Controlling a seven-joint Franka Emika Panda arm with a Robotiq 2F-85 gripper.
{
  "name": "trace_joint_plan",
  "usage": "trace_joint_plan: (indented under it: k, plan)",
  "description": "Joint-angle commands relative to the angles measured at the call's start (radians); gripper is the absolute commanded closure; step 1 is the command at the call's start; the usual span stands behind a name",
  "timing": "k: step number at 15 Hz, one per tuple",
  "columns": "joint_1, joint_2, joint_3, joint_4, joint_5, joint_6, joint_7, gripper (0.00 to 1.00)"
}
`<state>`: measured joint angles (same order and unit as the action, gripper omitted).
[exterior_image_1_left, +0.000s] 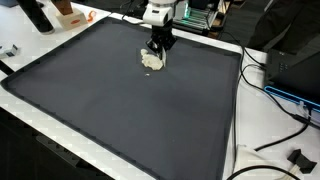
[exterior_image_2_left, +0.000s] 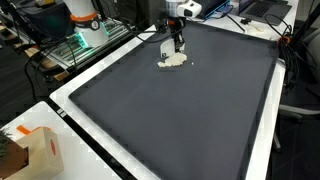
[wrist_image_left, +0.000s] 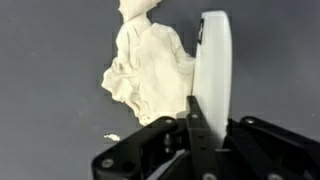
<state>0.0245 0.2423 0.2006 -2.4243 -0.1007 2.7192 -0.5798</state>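
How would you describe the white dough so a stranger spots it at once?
Find the large dark mat. Near its far edge, just below the gripper, lies a crumpled white lump of dough. Its rumpled pale folds stand out against the flat, dark surface around it.

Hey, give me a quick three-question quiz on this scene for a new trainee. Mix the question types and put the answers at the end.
1. True or false: the crumpled white dough lies on the dark mat.
2. Where is the claw? A) right at the dough B) over the mat's middle C) off the table
3. Fill in: in the wrist view, the dough sits beside the white ____ held by the claw.
Key: 1 true; 2 A; 3 tool.
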Motion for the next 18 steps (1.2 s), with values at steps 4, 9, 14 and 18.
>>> trace_joint_plan:
  k: [4, 9, 14, 18]
  plan:
    - [-0.019, 0.029, -0.009, -0.054, -0.017, 0.052, -0.093, 0.99]
    - [-0.002, 0.096, 0.011, 0.039, -0.012, 0.054, -0.196, 0.99]
    - [0.01, 0.16, 0.031, 0.128, 0.005, 0.061, -0.209, 0.99]
    - [0.023, 0.212, 0.042, 0.213, -0.004, 0.034, -0.196, 0.99]
